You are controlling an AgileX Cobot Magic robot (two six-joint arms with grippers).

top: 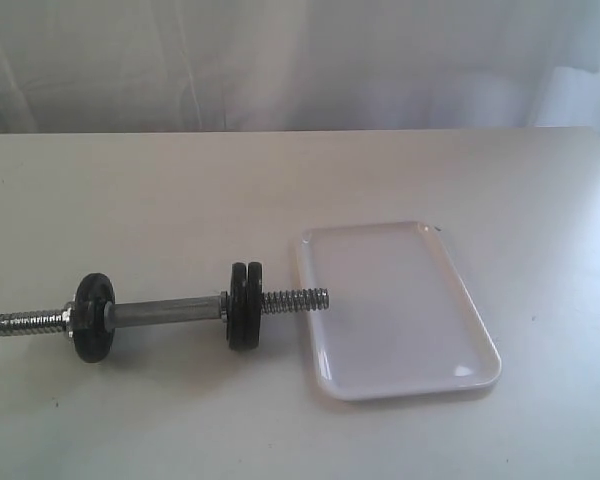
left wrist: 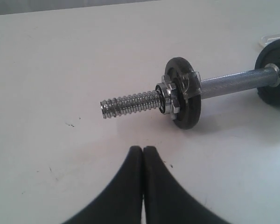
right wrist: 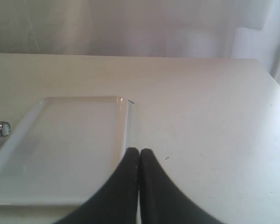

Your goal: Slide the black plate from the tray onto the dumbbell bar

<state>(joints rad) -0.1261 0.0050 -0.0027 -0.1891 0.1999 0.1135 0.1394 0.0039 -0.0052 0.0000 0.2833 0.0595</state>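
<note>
The chrome dumbbell bar (top: 165, 312) lies on the table left of the white tray (top: 400, 310). One black disc (top: 92, 317) sits near its left end. Two black discs stand pressed together near its right end; the one nearer the tray is the black plate (top: 255, 303), threaded on the bar. Nothing lies in the tray. Neither gripper shows in the exterior view. My left gripper (left wrist: 143, 149) is shut and empty, just short of the bar's threaded end (left wrist: 130, 103) and its disc (left wrist: 184, 93). My right gripper (right wrist: 139, 151) is shut and empty beside the tray's rim (right wrist: 126, 126).
A chrome nut (left wrist: 170, 95) sits against the left disc. The bar's other threaded tip (right wrist: 0, 128) lies next to the tray. A pale curtain (top: 300, 60) hangs behind the white table. The table's right edge (right wrist: 275, 79) shows in the right wrist view.
</note>
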